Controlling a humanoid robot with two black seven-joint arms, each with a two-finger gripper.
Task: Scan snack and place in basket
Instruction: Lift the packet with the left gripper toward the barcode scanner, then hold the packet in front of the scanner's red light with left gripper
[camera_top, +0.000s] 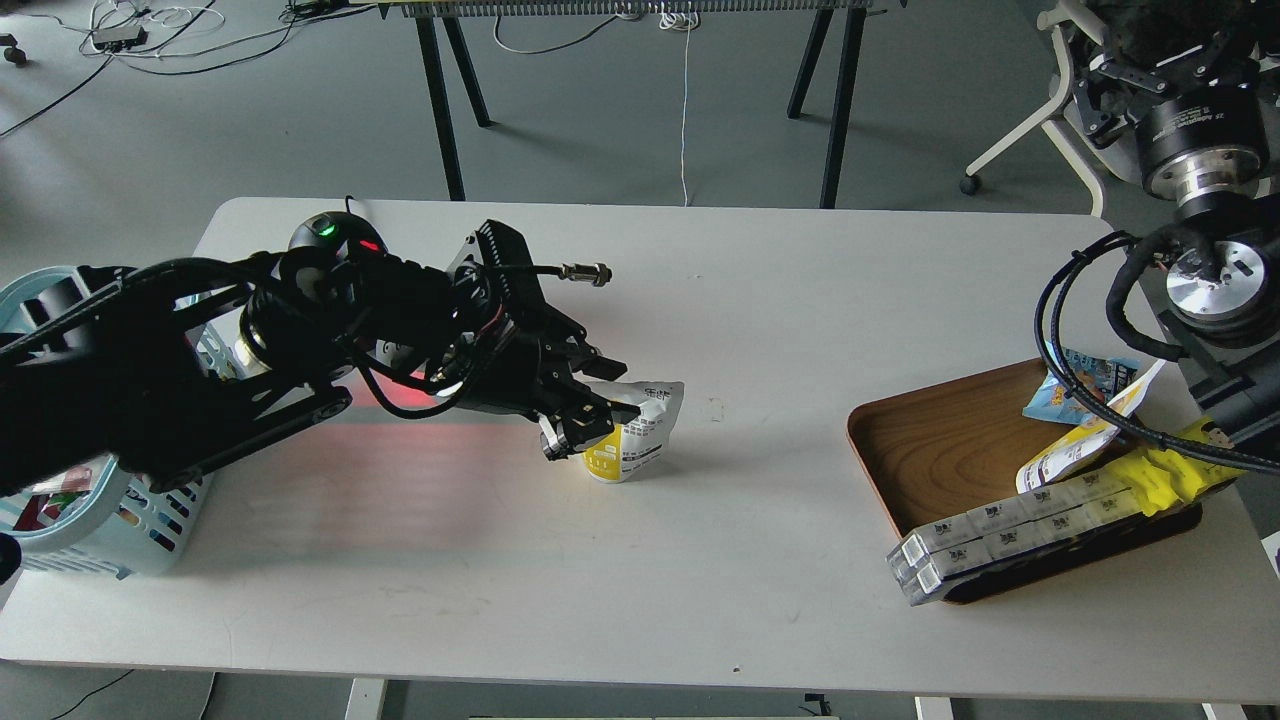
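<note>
A light blue slotted plastic basket (150, 540) sits at the desk's (700, 560) left edge, largely hidden by the left arm; coloured items show inside it, too hidden to count. The brown wooden tray (930, 450) on the right holds one small blue packet (1075, 392), one long yellow pack (1165, 470), one white-and-yellow pouch (1065, 455) and stacked clear boxes (1000, 540). The left gripper (600, 410) clamps the yellow-and-white stand-up snack pouch (635, 435) mid-desk; its print is unreadable. The right gripper is partly in view.

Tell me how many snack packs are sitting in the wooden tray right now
4 that I can make out in the wooden tray: a blue packet, a white-and-yellow pouch, a long yellow pack and a boxed pack overhanging the front rim. Cables may hide more.
</note>
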